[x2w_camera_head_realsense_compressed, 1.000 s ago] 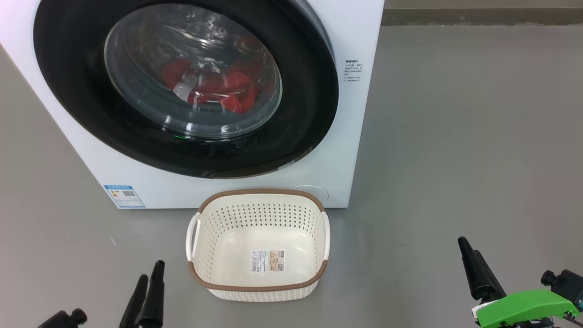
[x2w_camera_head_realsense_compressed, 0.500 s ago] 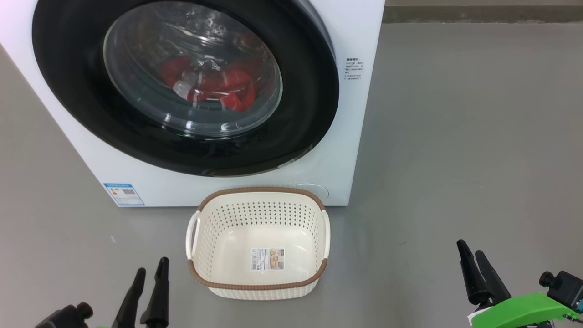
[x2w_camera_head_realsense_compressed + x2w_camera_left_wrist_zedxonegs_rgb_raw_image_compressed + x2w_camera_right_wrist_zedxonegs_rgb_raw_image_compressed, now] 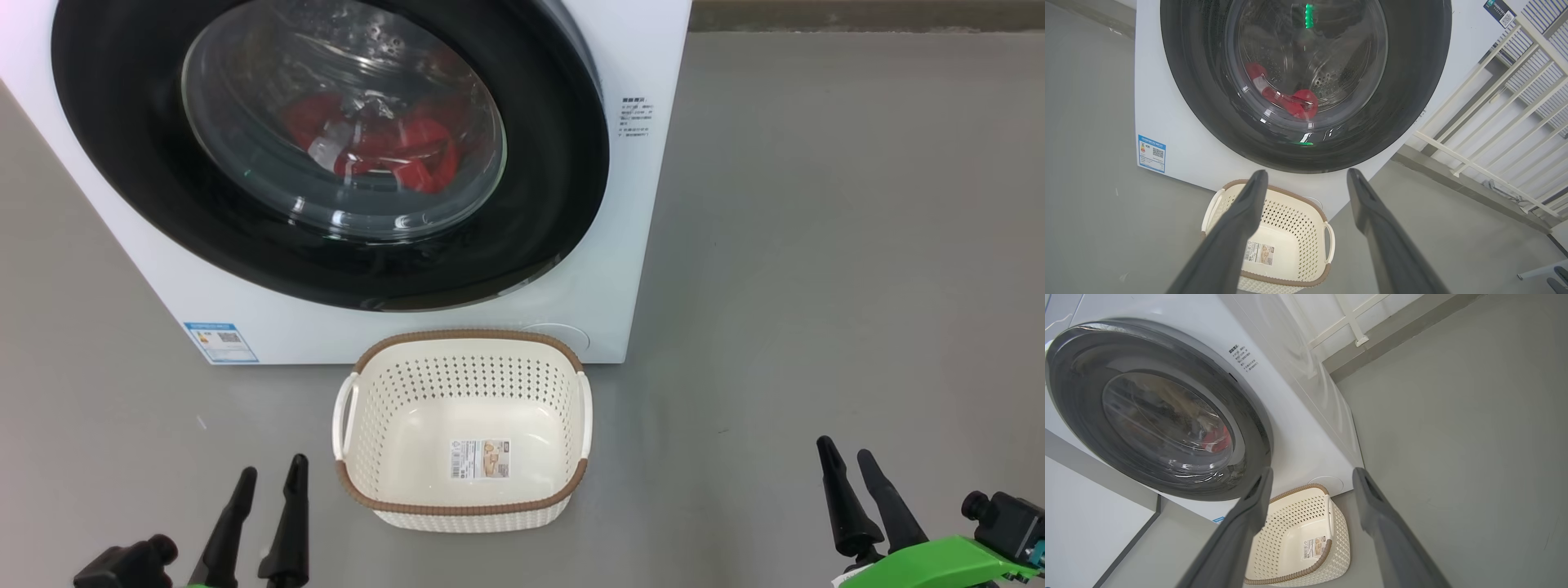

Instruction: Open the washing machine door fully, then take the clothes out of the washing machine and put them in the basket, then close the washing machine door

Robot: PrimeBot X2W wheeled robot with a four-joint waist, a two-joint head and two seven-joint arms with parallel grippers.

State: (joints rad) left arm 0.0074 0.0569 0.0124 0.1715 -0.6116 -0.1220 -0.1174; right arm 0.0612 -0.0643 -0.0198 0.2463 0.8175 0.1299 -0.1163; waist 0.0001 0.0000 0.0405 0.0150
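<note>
Head view has the left gripper [image 3: 273, 467] high over the grey floor [image 3: 816, 245], its two dark fingers a little apart and holding nothing. The right gripper [image 3: 843, 447] hangs well off to the other side, fingers likewise parted and bare. Both wrist views confirm a wide gap between each pair of fingers [image 3: 1237, 228].

The basket [image 3: 465, 336] stands on the floor between the two grippers, just ahead of their tips and much nearer the left one, with a label sticker [image 3: 480, 459] on its bottom. Straight past the basket from the left gripper rises the washing machine [image 3: 645, 245], almost touching the basket's far rim. The washing machine door [image 3: 269, 196] sits shut against its front, well ahead of both grippers. Behind the glass, the red clothes [image 3: 408, 151] lie in the drum. A blue label [image 3: 220, 341] marks the machine's lower corner, ahead of the left gripper's tips.
</note>
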